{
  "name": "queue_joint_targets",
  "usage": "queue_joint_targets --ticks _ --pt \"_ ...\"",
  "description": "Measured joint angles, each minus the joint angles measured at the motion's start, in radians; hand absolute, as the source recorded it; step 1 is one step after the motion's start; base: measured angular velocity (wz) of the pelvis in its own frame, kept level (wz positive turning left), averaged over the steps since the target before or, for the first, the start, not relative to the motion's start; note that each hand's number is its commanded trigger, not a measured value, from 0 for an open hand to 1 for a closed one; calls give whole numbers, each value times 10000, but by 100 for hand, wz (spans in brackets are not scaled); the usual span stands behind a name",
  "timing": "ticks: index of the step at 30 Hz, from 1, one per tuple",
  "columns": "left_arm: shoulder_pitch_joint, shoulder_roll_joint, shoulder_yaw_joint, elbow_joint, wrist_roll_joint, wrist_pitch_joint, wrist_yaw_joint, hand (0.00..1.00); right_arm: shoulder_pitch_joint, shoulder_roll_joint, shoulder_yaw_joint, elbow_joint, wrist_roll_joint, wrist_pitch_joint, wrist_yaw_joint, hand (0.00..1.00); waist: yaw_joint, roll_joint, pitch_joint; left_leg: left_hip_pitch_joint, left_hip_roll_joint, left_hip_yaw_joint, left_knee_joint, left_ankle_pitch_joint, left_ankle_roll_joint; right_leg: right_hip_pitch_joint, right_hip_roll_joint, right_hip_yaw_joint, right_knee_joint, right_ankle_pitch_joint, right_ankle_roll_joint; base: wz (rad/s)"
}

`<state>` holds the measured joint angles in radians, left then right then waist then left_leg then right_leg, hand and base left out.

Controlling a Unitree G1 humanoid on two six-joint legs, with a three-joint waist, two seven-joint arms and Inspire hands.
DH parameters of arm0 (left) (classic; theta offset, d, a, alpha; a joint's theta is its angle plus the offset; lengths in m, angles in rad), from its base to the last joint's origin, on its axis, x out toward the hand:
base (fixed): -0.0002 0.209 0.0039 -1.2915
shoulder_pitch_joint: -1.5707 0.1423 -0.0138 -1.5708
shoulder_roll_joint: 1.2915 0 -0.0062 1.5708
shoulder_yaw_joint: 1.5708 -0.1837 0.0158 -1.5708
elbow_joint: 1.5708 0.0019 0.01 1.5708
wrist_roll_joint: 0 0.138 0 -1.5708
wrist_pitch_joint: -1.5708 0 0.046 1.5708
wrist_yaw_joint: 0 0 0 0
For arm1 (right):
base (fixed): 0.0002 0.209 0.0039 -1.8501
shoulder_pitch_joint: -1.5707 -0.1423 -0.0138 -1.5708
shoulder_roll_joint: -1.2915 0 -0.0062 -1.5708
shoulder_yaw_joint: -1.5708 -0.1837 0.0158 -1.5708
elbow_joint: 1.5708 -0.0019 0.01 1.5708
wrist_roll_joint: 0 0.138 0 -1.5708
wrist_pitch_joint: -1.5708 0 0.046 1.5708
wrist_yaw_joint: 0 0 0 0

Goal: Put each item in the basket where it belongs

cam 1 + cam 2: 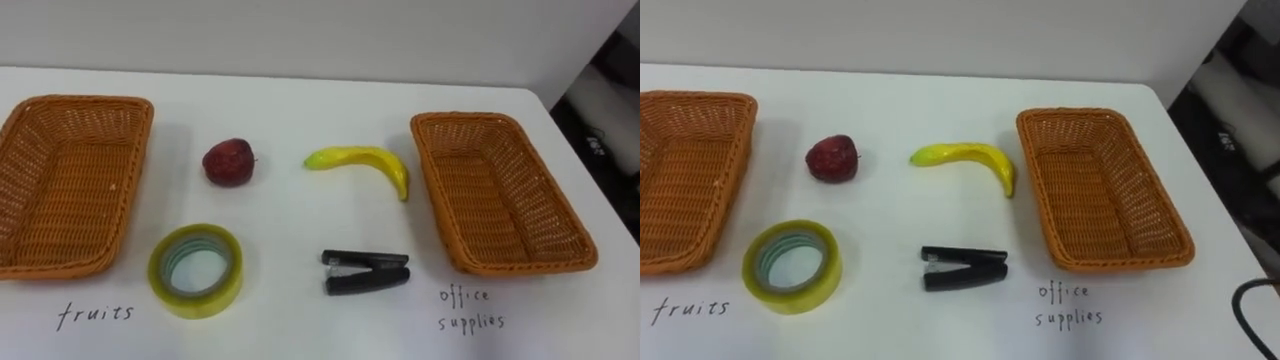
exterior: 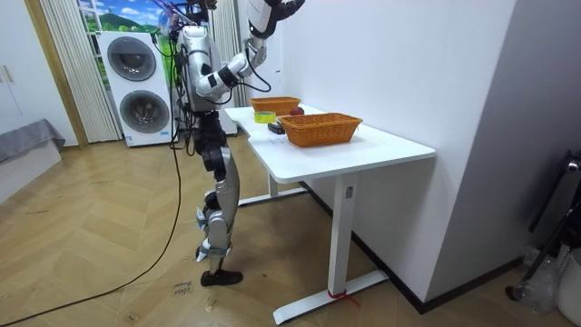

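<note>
Sorting layout on the white table. The apple and banana lie in the back row, and the tape roll and stapler in the front row. All four sit between the empty fruit basket on the left and the empty office-supplies basket on the right. The apple is probably firm and smooth, so a wrap around its widest part should suit. The banana is softer and bruisable, and is best held mid-curve. The light, rigid tape roll offers its outer rim. The stiff, denser stapler is best pinched across its long sides. In the room view the right hand and left hand are raised near the table's far end, and whether they are open or closed cannot be told.
</note>
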<state>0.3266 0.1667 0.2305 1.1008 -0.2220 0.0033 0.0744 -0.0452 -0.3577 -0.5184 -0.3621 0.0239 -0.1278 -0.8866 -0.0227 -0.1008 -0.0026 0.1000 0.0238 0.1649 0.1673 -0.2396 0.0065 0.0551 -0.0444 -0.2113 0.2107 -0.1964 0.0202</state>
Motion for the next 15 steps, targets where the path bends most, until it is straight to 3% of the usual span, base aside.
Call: queue_joint_targets --ticks 6,15 --pt "-81 26 -15 174 319 16 -199 0 -193 -14 640 -131 -388 336 1111 0 38 -31 19 74 0 -64 28 6 -2 179 -4 -105 -59 0 0 5" --pt "-70 53 -5 288 771 369 -200 0 -481 -128 1473 -500 -373 994 2983 0 17 -50 19 39 2 -261 26 7 -6 267 -36 -296 -52 9 -14 5"
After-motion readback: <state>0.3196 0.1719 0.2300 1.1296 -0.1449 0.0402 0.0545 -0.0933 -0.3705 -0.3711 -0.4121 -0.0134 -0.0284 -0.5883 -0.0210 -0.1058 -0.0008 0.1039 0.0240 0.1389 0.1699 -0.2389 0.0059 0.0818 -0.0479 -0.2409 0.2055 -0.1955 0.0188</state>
